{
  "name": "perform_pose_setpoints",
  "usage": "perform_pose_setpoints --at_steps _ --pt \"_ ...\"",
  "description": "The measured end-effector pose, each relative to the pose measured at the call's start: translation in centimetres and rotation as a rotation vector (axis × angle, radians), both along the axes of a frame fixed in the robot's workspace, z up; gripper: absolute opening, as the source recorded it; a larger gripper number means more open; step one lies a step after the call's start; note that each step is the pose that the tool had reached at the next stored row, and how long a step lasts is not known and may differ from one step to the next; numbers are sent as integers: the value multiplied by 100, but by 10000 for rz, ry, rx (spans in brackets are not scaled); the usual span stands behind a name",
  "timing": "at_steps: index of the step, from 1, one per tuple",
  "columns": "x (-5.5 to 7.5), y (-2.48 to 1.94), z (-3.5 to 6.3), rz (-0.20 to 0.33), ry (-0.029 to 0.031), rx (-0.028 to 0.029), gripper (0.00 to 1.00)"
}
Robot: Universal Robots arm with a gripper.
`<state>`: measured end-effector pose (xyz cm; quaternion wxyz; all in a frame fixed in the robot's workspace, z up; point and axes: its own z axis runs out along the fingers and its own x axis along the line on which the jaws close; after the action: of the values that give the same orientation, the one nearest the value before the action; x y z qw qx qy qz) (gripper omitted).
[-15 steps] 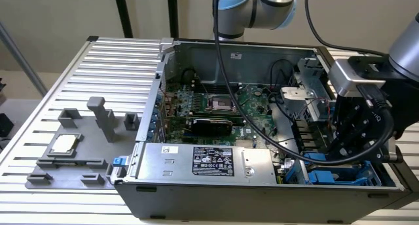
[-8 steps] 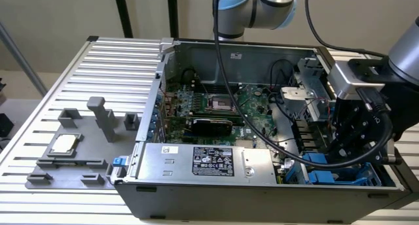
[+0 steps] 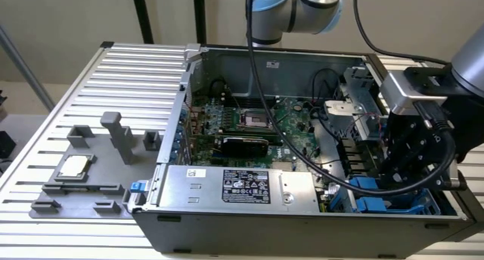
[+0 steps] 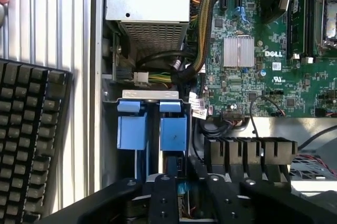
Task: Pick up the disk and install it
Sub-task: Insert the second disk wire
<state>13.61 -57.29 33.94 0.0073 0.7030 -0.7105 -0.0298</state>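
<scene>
The disk stands on edge in the drive bay at the front corner of the open computer case, its blue carrier facing the wrist camera. A second blue carrier sits in the slot right beside it. My gripper hangs directly over the near end of the disk, with a bit of blue carrier showing at its tip. In the exterior view the gripper reaches down into the bay at the case's right end, just above the blue carriers.
A silver power supply with a black label lies next to the bay. The motherboard and black cables fill the case. A black keyboard lies outside the case wall. A grey fixture holding a small square chip is at the exterior view's left.
</scene>
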Motion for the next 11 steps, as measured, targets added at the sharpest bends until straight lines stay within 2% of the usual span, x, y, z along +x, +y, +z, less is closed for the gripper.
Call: perform_pose_setpoints --at_steps 7,11 --pt "-167 0 71 0 -1 32 25" --pt "-184 -1 69 2 -1 35 25"
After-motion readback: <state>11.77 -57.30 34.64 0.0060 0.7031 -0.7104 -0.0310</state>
